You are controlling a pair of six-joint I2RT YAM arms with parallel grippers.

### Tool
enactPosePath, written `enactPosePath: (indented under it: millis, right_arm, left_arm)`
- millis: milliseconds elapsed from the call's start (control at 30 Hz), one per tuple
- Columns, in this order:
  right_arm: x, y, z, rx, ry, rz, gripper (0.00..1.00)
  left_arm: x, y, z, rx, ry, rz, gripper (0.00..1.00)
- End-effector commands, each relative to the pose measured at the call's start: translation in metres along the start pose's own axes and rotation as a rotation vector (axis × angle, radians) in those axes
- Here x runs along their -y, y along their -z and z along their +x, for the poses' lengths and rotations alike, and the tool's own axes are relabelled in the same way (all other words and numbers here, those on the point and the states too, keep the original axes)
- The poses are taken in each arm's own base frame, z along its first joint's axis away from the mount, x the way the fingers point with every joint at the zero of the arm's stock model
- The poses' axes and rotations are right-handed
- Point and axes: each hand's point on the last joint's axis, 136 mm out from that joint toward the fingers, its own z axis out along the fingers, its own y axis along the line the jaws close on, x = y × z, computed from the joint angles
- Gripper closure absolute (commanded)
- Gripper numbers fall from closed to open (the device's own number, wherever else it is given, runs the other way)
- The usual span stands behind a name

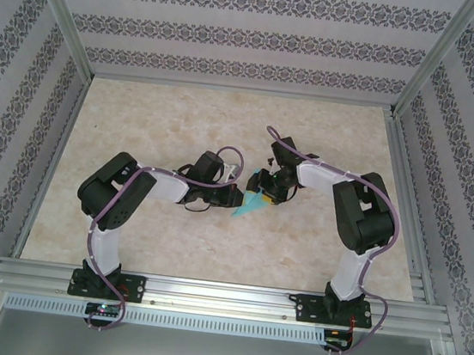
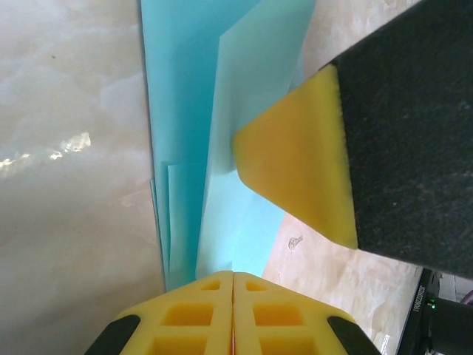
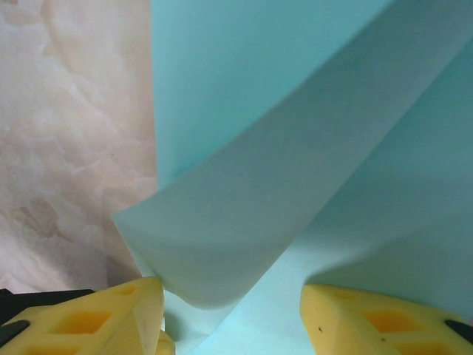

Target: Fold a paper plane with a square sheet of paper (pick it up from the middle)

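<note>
Paper: we see the teal paper [image 1: 249, 205] folded into layers, about mid-table and a little nearer the near edge than the far one.
Paper edges: from the left wrist, its long left edge runs straight against bare table [image 1: 139, 131]. Several layered edges step in close to the fingertips. From the right wrist, one flap curls up off the flat layers.
Left gripper: we see the left gripper [image 2: 233, 296] with its jaws pressed together. The paper's narrow end runs right into them, so we take it as pinching the paper.
Right gripper: the right gripper [image 3: 233, 314] has its jaws apart, and the curled flap rises between them. We cannot tell whether either finger touches it. From the left wrist, one of its fingers [image 2: 295, 177] sits over the paper's right side.
Open room: we find bare table toward the far edge and toward both side edges, widest along the far edge.
In the way: the two grippers meet almost tip to tip over the paper. Both elbows bend out toward the side edges, and purple cables [image 1: 388, 215] loop along each arm.
Surround: a metal rail [image 1: 222, 295] lines the near edge. Patterned walls [image 1: 239, 22] close the other three sides.
</note>
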Motion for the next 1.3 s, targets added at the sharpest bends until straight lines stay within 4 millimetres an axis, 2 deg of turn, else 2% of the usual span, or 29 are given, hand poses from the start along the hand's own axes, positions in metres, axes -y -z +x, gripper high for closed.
enactPosePath:
  millis: [0, 300, 500, 633, 833, 1267]
  right_arm:
    - [0.077, -0.036, 0.027, -0.080, -0.066, 0.267, 0.44]
    - [0.086, -0.040, 0.028, -0.098, -0.099, 0.309, 0.46]
    - [0.092, -0.045, 0.031, -0.123, -0.108, 0.329, 0.45]
    - [0.095, -0.048, 0.033, -0.136, -0.114, 0.338, 0.43]
    - [0.098, -0.050, 0.034, -0.147, -0.121, 0.351, 0.41]
    - [0.090, -0.047, 0.031, -0.135, -0.127, 0.298, 0.43]
  left_arm:
    - [-0.005, 0.002, -0.011, 0.022, 0.004, -0.028, 0.91]
    - [0.003, 0.007, -0.017, 0.034, -0.004, -0.008, 0.90]
    - [0.022, 0.016, -0.025, 0.065, -0.027, 0.047, 0.89]
    - [0.026, 0.015, -0.026, 0.064, -0.023, 0.070, 0.89]
    - [0.026, 0.007, -0.027, 0.055, -0.001, 0.100, 0.89]
    - [-0.003, -0.001, -0.017, 0.011, 0.035, -0.017, 0.93]
